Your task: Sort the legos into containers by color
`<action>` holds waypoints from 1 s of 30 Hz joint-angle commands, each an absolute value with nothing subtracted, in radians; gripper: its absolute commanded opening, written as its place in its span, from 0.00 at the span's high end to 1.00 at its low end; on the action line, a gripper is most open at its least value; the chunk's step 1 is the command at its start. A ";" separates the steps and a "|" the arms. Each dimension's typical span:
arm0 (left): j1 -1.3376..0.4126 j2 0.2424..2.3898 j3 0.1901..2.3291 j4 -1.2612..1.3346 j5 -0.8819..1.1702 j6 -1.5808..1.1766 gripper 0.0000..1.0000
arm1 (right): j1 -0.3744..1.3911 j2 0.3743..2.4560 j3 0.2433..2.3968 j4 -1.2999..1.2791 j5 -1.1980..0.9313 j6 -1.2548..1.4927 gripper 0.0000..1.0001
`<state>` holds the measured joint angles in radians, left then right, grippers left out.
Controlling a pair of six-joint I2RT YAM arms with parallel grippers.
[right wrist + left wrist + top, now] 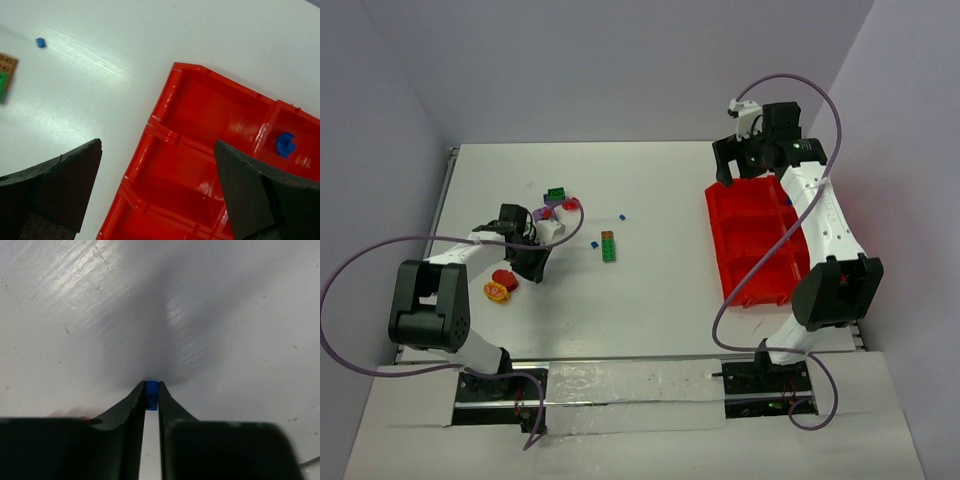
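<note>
My left gripper (152, 385) is clamped on a tiny blue brick (151, 400) at its very tips, low against the table (225, 315). So slight a hold could let it twist free on lifting. The right gripper (157, 150) hangs with fingers wide apart over the red tray (169, 95), where one blue piece (285, 144) lies. The tray sits well apart from my brick, with the green stack (608, 247) in between.

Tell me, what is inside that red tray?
One small blue piece lies in one compartment of the tray; the neighbouring compartments in view look bare. The right arm covers the rest.
</note>
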<state>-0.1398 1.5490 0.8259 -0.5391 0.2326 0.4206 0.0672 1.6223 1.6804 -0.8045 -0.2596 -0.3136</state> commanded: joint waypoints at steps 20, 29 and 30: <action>-0.132 1.303 0.947 0.256 1.210 -0.906 1.00 | 0.626 1.457 1.636 -0.639 -0.505 -0.456 0.00; -0.132 1.305 0.812 0.652 1.199 -1.306 1.00 | 0.725 1.519 1.714 -0.654 -0.529 -0.427 0.26; -0.132 1.306 0.811 0.653 1.195 -1.319 1.00 | 0.726 1.519 1.718 -0.653 -0.533 -0.426 0.26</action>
<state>-0.1356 1.3102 0.8142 0.4448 1.1722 -1.1187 0.7144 1.5091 1.6533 -0.6731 -0.5069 -0.4457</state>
